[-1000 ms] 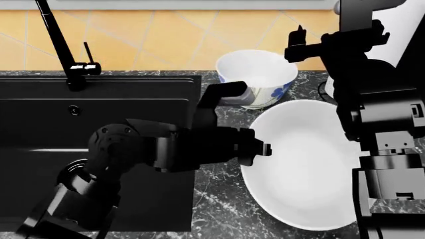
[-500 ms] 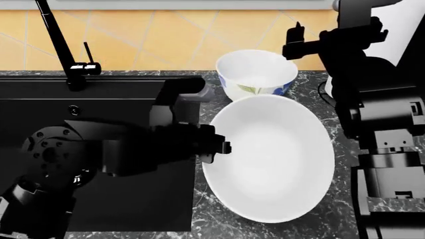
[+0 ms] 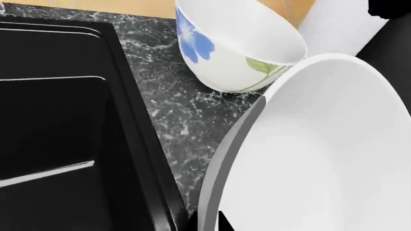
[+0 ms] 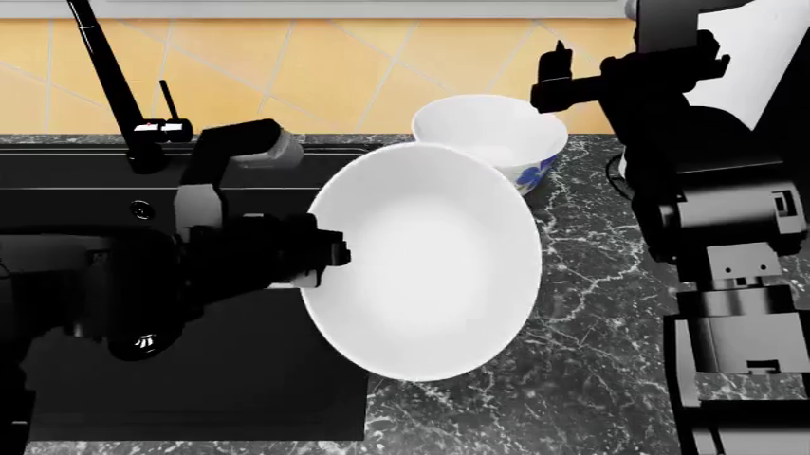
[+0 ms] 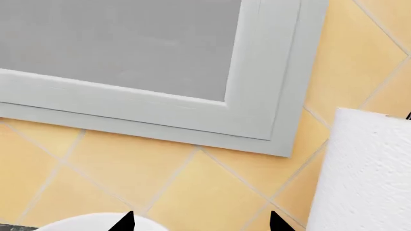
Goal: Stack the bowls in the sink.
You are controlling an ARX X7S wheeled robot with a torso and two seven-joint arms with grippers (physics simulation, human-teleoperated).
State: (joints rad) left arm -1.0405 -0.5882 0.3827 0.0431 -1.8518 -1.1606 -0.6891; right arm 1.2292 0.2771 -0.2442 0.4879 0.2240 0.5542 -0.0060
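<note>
My left gripper (image 4: 332, 254) is shut on the left rim of the wide plain white bowl (image 4: 424, 261) and holds it tilted in the air, partly over the right edge of the black sink (image 4: 89, 227). In the left wrist view the bowl's rim (image 3: 231, 159) runs between my fingertips (image 3: 205, 224). The smaller flowered bowl (image 4: 496, 137) stands upright on the marble top behind it, and also shows in the left wrist view (image 3: 237, 48). My right gripper (image 4: 547, 78) hangs open and empty above the flowered bowl, whose rim (image 5: 90, 224) shows by one fingertip.
The thin black faucet (image 4: 112, 76) rises at the sink's back left. A white paper roll (image 5: 366, 173) stands at the back right against the orange tile wall. The grey-veined marble top (image 4: 595, 313) lies right of the sink. The right arm fills the right side.
My left gripper has lifted the wide bowl off the counter and carried it left, tilting it, until it overhangs the sink's right edge. The right arm has barely moved.
</note>
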